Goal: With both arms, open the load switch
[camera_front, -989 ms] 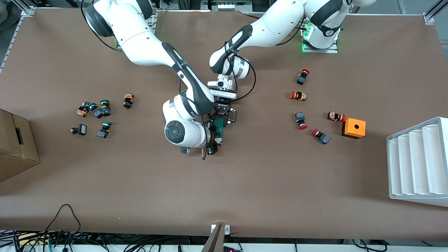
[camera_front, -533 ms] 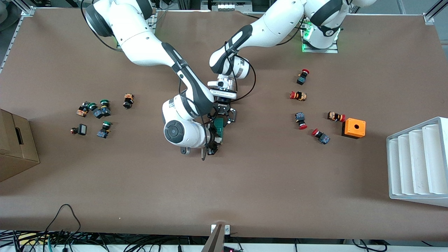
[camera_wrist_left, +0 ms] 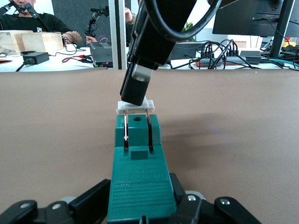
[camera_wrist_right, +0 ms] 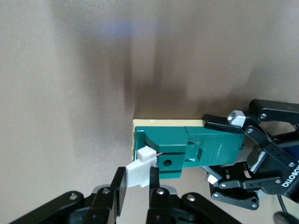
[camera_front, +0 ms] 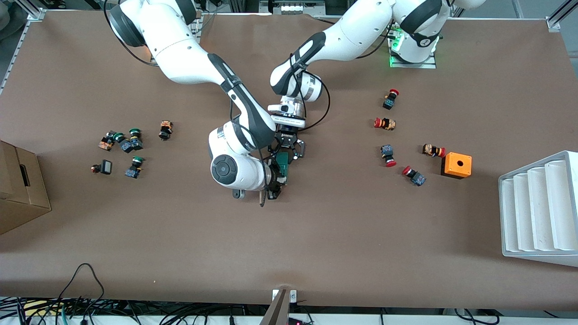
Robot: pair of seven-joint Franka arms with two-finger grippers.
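Note:
The load switch (camera_front: 282, 161) is a dark-green block with a white end piece (camera_wrist_right: 140, 170), held above the middle of the table. My left gripper (camera_front: 286, 151) is shut on the green body (camera_wrist_left: 138, 182), with a finger (camera_wrist_left: 91, 203) against each side. My right gripper (camera_front: 275, 185) is shut on the white end piece (camera_wrist_left: 135, 106), which sits pinched between its two fingers (camera_wrist_right: 119, 189). In the right wrist view the green body (camera_wrist_right: 187, 149) runs from my right gripper (camera_wrist_right: 138, 184) to the left gripper (camera_wrist_right: 243, 158).
Several red-capped push buttons (camera_front: 388, 155) and an orange cube (camera_front: 457, 164) lie toward the left arm's end, with a white ribbed rack (camera_front: 537, 207) at the table edge. Green-capped buttons (camera_front: 131, 144) and a cardboard box (camera_front: 18, 185) are toward the right arm's end.
My right gripper's fingers have closed onto the white end piece. Both arms and the switch have stayed almost in place.

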